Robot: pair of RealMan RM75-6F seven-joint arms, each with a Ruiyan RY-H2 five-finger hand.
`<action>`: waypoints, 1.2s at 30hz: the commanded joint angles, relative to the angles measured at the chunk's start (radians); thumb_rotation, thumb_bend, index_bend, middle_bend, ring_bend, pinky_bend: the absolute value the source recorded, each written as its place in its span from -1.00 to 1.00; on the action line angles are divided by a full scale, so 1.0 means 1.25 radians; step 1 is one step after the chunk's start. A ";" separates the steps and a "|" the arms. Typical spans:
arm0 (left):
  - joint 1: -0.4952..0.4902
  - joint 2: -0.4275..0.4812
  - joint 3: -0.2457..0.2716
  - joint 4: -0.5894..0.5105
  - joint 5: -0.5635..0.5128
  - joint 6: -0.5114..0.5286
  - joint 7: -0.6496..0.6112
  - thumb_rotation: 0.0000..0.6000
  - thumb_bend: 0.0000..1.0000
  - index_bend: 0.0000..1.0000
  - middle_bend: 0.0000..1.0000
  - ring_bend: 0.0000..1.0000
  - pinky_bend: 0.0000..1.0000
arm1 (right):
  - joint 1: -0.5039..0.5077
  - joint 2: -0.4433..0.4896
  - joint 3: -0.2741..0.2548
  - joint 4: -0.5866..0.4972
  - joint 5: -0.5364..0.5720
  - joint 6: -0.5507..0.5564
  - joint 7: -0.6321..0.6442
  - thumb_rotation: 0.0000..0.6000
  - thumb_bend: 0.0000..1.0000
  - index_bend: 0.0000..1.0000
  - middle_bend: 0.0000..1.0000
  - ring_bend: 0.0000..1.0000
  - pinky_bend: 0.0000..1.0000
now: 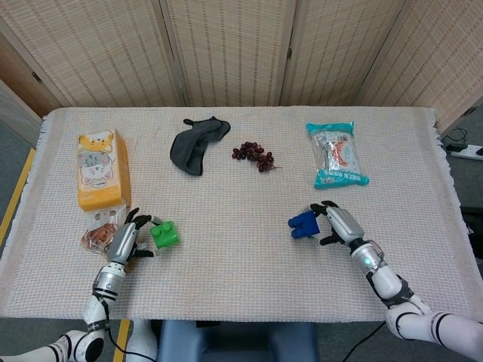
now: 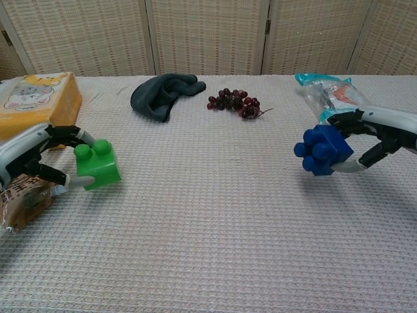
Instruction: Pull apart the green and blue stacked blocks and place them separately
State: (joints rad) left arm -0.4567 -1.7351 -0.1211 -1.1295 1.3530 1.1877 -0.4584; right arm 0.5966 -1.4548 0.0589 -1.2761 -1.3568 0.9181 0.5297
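Around the middle of the woven table cover (image 1: 241, 264), the blocks are already apart and each sits in its own hand — the placing step, by the look of it. The left hand (image 2: 40, 156) has its fingers clamped on the green block (image 2: 96, 165), held low at the table's left side, just beside a snack pouch (image 2: 23, 201); whether the block touches the cover cannot be told. The right hand (image 2: 371, 140) pinches the blue block (image 2: 322, 149) at the right side, tilted with its studs turned toward the centre and apparently clear of the surface. The next move likely calls for lowering each block flat, then loosening the fingers. Both are chunky studded toy bricks — glossy and well apart. Farther back lie a yellow cat-print box (image 1: 100, 170), a dark cloth (image 1: 195, 145), grapes (image 1: 254, 155) and a teal packet (image 1: 336, 154).
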 commanded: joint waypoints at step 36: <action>-0.015 0.452 0.064 -0.390 0.119 -0.036 0.300 1.00 -0.51 -0.93 -1.00 -1.00 -1.00 | -0.172 0.226 0.003 -0.213 -0.115 0.336 -0.348 1.00 -0.34 -1.00 -1.00 -1.00 -1.00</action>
State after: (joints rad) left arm -0.4999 -1.2685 -0.0665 -1.5317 1.4857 1.1225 -0.0701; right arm 0.4785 -1.2226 0.0651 -1.4763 -1.5185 1.2259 0.3071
